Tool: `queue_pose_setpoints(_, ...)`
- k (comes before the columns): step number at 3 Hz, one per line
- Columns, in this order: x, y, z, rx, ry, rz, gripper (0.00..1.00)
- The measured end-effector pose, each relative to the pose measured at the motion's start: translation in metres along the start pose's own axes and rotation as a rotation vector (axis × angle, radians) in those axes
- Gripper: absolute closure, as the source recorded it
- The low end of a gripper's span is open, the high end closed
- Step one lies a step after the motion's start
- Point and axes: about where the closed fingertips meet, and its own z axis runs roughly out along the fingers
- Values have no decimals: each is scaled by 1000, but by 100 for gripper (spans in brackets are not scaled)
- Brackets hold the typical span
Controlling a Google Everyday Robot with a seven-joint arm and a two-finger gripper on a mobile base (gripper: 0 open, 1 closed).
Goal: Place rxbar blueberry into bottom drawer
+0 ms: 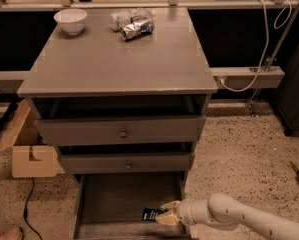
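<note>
Pinching the rxbar blueberry (150, 214), the gripper (165, 213) is hovering low in the bottom drawer (116, 196); releasing looks next.

Robot lab: speckled floor (239, 149), cable conduit (249, 76), gripper (165, 217) in bottom drawer (119, 199).

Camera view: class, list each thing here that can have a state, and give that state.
bottom drawer: pulled open.
rxbar blueberry: held low over the drawer's front right.
gripper: fingers shut on the bar, inside the drawer.
upper two drawers: far less out than the bottom one.
bowl: upright on the cabinet top.
foil packets: crumpled, lying on the cabinet top.
</note>
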Motion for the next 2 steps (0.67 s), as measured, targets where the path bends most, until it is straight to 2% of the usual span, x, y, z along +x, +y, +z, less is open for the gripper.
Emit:
queue_pose_setpoints(1,-8,-28,47,-44,-61,-46,73)
queue_pose_setpoints(2,-17,-38,73,-46,-107,-65,50)
